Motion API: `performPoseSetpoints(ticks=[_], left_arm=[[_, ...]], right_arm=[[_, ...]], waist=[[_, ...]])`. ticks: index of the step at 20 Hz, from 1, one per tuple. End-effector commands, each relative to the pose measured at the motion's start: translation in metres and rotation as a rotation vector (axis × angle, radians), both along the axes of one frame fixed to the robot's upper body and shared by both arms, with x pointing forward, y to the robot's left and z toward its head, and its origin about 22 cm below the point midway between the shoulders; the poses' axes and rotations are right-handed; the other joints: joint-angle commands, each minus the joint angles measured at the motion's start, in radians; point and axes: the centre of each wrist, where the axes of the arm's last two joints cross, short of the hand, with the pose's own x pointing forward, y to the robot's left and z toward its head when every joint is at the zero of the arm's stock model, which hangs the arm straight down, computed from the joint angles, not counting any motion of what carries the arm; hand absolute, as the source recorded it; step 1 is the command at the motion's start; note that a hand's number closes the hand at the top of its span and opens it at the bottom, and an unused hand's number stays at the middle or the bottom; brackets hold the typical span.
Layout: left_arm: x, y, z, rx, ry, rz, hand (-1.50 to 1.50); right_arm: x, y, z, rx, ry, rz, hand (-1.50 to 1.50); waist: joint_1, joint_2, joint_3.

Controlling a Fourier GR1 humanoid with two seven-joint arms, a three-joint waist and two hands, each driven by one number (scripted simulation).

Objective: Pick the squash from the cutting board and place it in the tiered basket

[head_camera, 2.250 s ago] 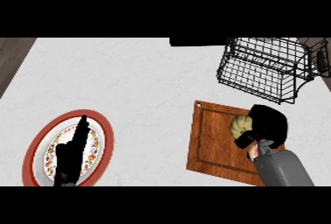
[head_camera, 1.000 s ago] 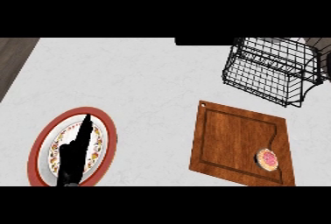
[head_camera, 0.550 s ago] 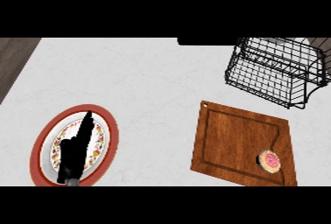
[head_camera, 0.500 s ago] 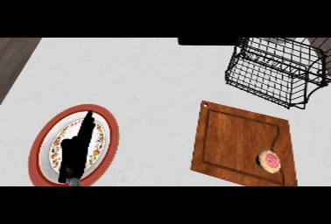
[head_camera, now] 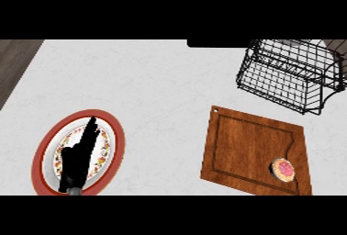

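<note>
No squash shows anywhere in the head view. The wooden cutting board (head_camera: 247,147) lies at the lower right, and the only thing on it is a small round pink piece (head_camera: 284,169) near its right edge. The black wire tiered basket (head_camera: 271,87) stands at the upper right, just beyond the board, and I see nothing inside it. My left hand (head_camera: 78,158) rests open, fingers straight, over the plate at the lower left. My right hand is out of view.
A round plate with a red rim (head_camera: 119,142) and a flowered border lies under my left hand. The white counter ends in a dark strip (head_camera: 17,59) at the upper left. A dark block (head_camera: 217,43) sits at the back next to the basket.
At the earliest frame my right hand was curled on the pale squash over the board. Both have since left the view, uncovering the pink piece. The left hand has hardly moved.
</note>
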Motion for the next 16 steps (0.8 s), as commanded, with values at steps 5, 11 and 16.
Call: performPoseSetpoints(ticks=[5,11,16], left_arm=[[-0.013,0.008,-0.010,0.004,0.009,0.016,0.00],[0.003,-0.014,-0.003,0.014,0.004,0.004,0.00],[-0.003,-0.011,-0.010,-0.003,0.027,-0.005,0.00]], right_arm=[[0.048,0.028,-0.028,-0.036,0.077,-0.011,1.50],[0.064,0.025,-0.082,-0.013,0.080,-0.029,1.50],[0.075,0.033,-0.091,0.331,0.087,-0.014,-1.50]], waist=[[0.007,0.002,-0.001],[0.001,0.003,-0.001],[0.010,0.007,0.000]])
